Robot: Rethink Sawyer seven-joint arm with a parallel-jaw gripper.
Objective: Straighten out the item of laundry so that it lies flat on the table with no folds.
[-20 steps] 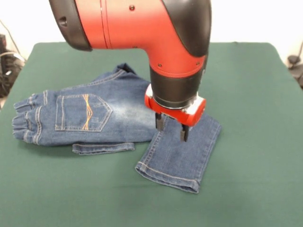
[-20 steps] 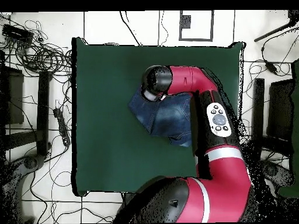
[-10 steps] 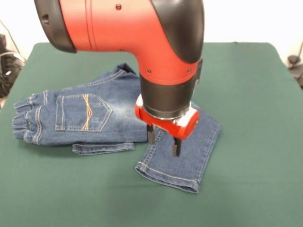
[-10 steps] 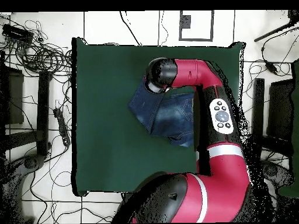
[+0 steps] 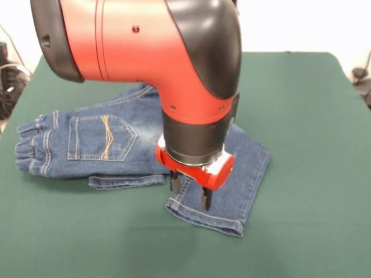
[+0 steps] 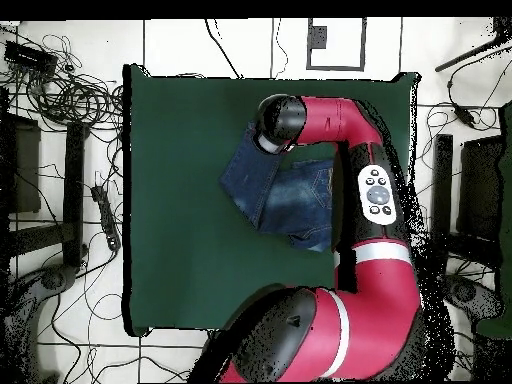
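Observation:
The small blue denim jeans (image 5: 116,145) lie on the green table (image 5: 313,174), back side up. The gathered waistband is at the left and a pocket with orange stitching (image 5: 102,138) shows. One leg bends towards the front right and ends in a hem (image 5: 206,217). A folded strip of the other leg (image 5: 127,180) sticks out below the seat. My gripper (image 5: 189,192) is open, its fingers pointing down just over the bent leg near its hem. In the overhead view the arm's wrist (image 6: 278,120) hides the gripper above the jeans (image 6: 285,195).
The arm's big red and black body fills the top of the front view and hides the far part of the jeans. In the overhead view, cables (image 6: 60,90) and stands lie on the floor around the table (image 6: 180,150).
My gripper has moved along the bent leg towards its hem, nearer the front edge and lower. It stays open. The jeans have not moved.

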